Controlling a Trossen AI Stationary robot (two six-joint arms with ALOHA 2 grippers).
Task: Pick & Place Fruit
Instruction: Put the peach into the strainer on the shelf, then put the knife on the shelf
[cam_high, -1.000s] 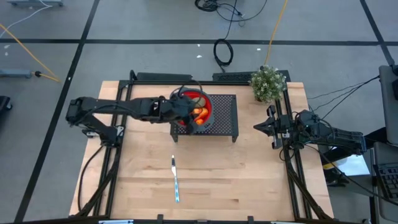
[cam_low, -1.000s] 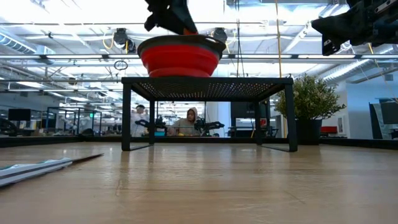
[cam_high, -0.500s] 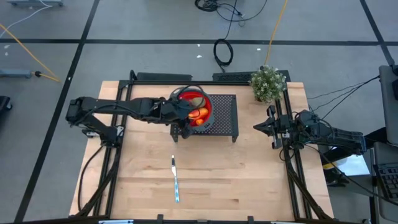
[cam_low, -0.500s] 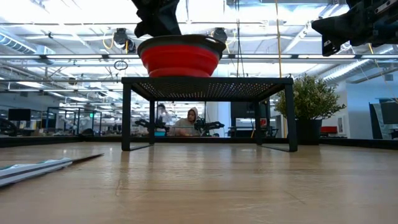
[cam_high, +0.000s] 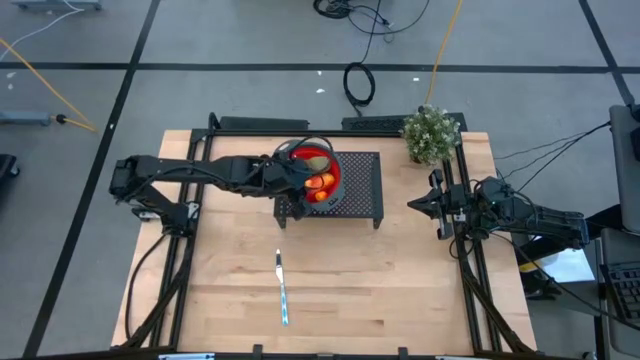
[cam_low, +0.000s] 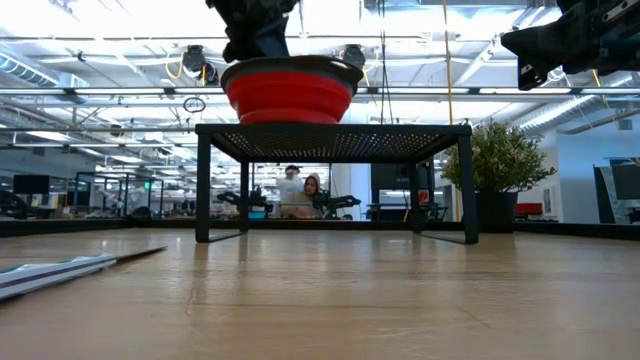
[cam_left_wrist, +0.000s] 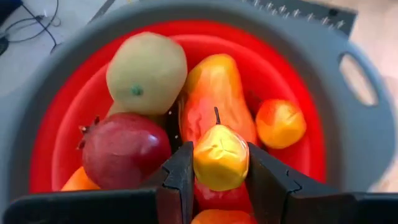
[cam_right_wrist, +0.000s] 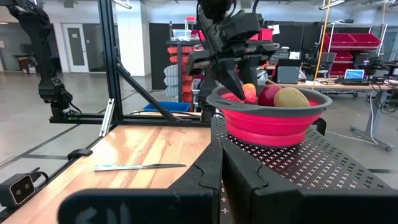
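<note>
The left gripper (cam_left_wrist: 220, 167) hangs over the red collapsible bowl (cam_left_wrist: 56, 134), its fingers (cam_left_wrist: 181, 171) part open around a small yellow pear-shaped fruit (cam_left_wrist: 220, 157) with a thin dark stem, not yet gripped among the bowl's contents. Beneath and around that piece lie the rest of the fruit: a dark red pomegranate-like one (cam_left_wrist: 124, 149), a pale green-brown kiwi-like one (cam_left_wrist: 147, 72), a long red-orange piece (cam_left_wrist: 215, 87) and a small orange one (cam_left_wrist: 280, 122) (more orange shows at the bowl's floor, too hidden to identify). The bowl, with its grey rim, sits on a black perforated stand (cam_high: 359, 186) at the far middle of the wooden counter (cam_high: 380, 280). A knife (cam_high: 282, 288) lies on the counter nearer the front, well apart from the stand. The right gripper (cam_high: 418, 203) waits raised at the counter's right edge, fingers pressed together and holding nothing, near a small potted plant (cam_high: 431, 132).
</note>
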